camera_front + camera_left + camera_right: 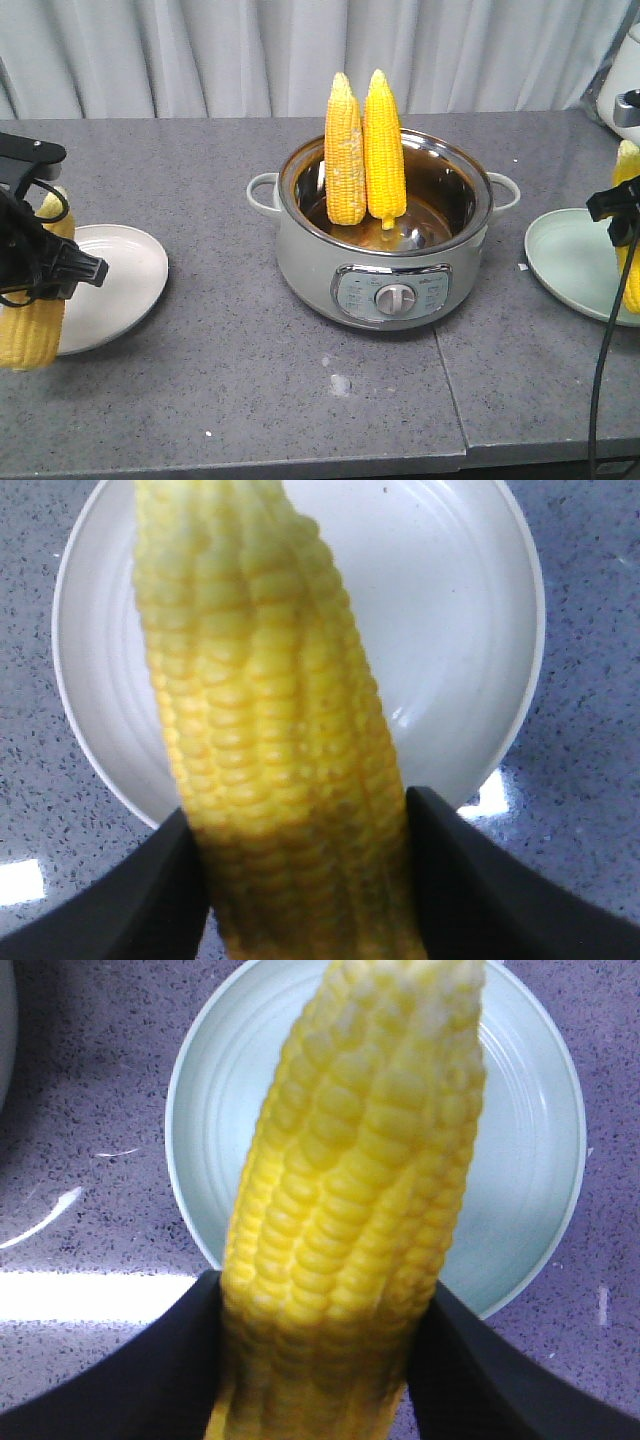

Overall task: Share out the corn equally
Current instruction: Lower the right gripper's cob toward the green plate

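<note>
Two corn cobs (pixel 363 150) stand upright in the steel electric pot (pixel 465 225) at the table's middle. My left gripper (pixel 40 262) is shut on a third corn cob (pixel 36 320), (pixel 270 710), held above the white plate (pixel 125 280), (pixel 440 630). My right gripper (pixel 622 205) is shut on another corn cob (pixel 630 270), (pixel 360 1190), hanging over the pale green plate (pixel 570 255), (pixel 520 1160). In each wrist view the black fingers (pixel 470 880), (pixel 480 1370) press both sides of the cob. Neither plate shows anything lying on it.
A grey stone table (pixel 250 390) with a seam right of the pot. A white appliance (pixel 622 95) stands at the far right rear. A black cable (pixel 600 380) hangs down at the right front. A grey curtain closes the back.
</note>
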`<state>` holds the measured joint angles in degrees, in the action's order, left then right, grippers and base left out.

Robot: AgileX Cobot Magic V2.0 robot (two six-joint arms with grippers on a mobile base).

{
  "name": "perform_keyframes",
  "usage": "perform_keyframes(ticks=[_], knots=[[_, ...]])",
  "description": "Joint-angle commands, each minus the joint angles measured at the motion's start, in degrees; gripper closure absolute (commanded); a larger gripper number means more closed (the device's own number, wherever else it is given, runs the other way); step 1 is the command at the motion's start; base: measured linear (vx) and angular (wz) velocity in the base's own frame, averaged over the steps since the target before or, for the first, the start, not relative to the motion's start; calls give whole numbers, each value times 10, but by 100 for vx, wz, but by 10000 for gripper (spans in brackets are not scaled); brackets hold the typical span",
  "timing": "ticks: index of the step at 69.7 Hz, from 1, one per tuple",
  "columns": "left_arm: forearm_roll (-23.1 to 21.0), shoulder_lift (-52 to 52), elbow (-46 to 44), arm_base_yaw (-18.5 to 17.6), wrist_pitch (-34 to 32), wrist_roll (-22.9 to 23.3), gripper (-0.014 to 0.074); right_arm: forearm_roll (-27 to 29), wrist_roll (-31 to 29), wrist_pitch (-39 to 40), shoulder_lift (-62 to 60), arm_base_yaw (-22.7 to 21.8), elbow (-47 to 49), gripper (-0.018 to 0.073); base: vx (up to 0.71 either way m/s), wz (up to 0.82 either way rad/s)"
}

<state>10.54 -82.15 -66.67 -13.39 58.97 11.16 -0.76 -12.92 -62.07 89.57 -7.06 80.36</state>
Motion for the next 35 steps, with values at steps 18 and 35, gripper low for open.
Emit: perform_keyframes(ticks=[18, 35], knots=[[2, 20, -14, 0, -16, 6, 442, 0, 0, 24, -19, -4, 15, 392, 0, 0], [2, 20, -14, 0, -16, 6, 442, -8, 34, 11, -18, -4, 16, 391, 0, 0]])
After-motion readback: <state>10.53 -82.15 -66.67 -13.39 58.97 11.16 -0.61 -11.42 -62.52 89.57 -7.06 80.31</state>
